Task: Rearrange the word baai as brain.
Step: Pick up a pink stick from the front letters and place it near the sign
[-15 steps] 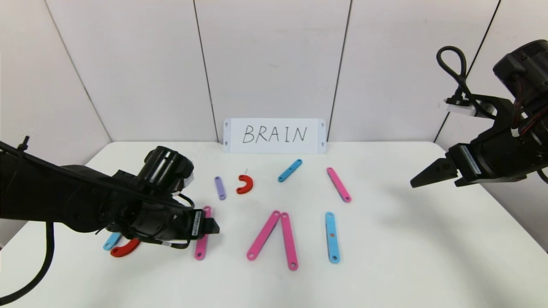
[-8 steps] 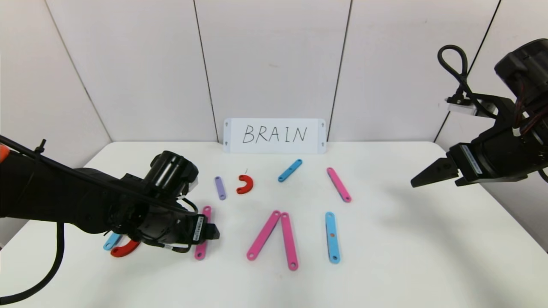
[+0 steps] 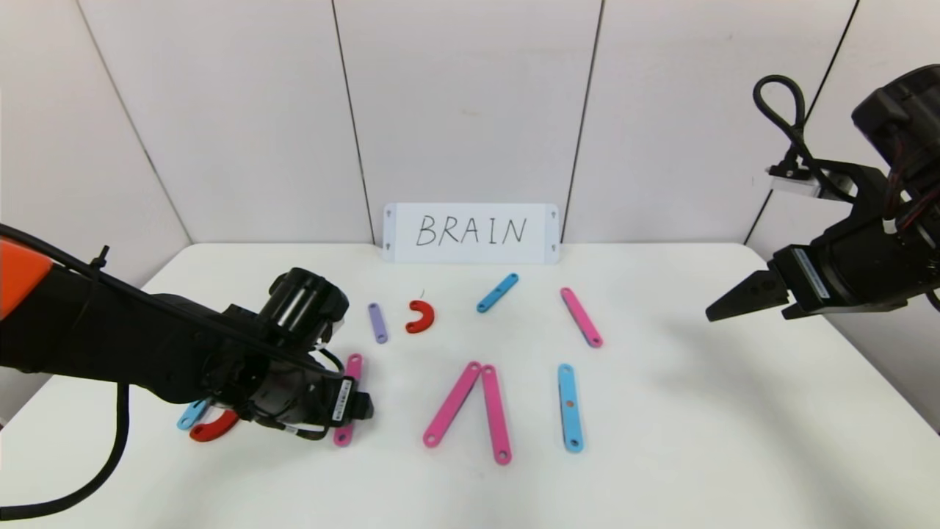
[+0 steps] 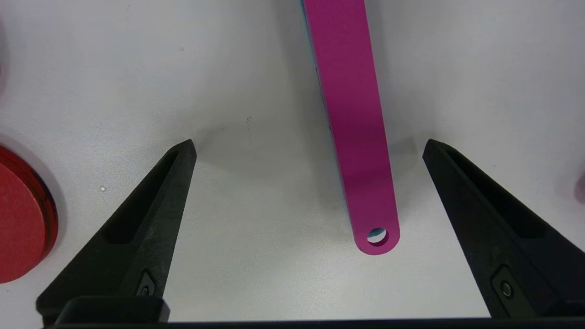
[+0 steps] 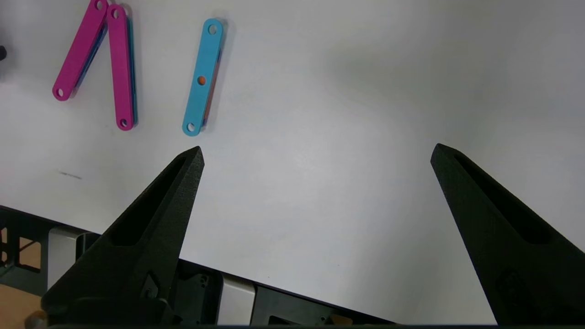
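Landmark: the white card with BRAIN written on it stands at the far edge of the white table; every place below is given from it.
Left gripper: nearest the viewer, well in front of the card and to its left, low over the table, jaws wide apart and holding nothing.
Pink strip: lies flat between those open jaws, closer to one finger than the other; its long axis runs away from the gripper toward the card, and its rounded end with a hole points back at the wrist.
Key relation: the strip runs lengthwise along the gripper's reach, so the jaws would close across its narrow width; my judgement is that a slight sideways shift would centre it first.
Red curve: just beside the left arm, on the side away from the strip, with a blue piece half hidden under the arm.
Middle of the table: two pink strips meet at their far ends like an upside-down V, and a blue strip lies to their right, all in front of the card.
Closer to the card: a small purple strip, a small red curve, a short blue strip and a slanted pink strip.
Right gripper: raised off the table far to the right of the card, jaws apart, empty, much farther from the pink strip than the left one.
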